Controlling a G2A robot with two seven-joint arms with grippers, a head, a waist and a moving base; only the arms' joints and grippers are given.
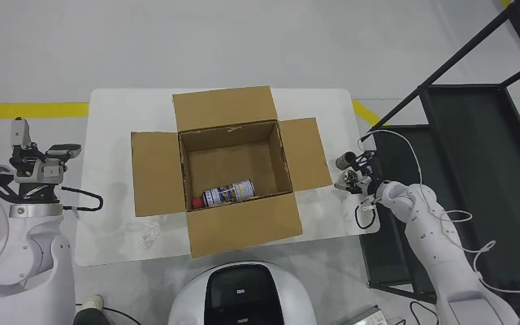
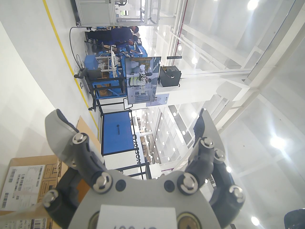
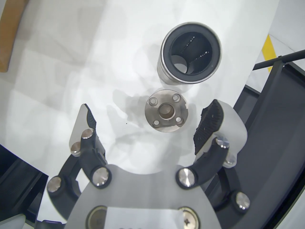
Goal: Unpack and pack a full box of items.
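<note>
The cardboard box [image 1: 223, 106] stood in the middle of the white table [image 1: 122, 114] with all four flaps folded outward. Inside it a single spray can [image 1: 229, 193] lay on its side on the floor of the box, against the near wall and toward the near left corner. The right gripper [image 3: 150, 110] hung over the table's right edge, just beside the box's right flap. Its fingers [image 3: 209, 122] were spread wide on either side of a small round metal flange [image 3: 166, 114] that lay flat on the table, and they were not touching it. Just beyond the flange a metal bearing sleeve [image 3: 189, 53] with a dark hollow bore stood on the table near the same edge. The left gripper [image 2: 129, 120] was off the table beyond its left edge, pointing up and away into the room, its fingers released and holding nothing. A crumpled piece of clear plastic [image 1: 150, 236] lay near the table's near left corner.
</note>
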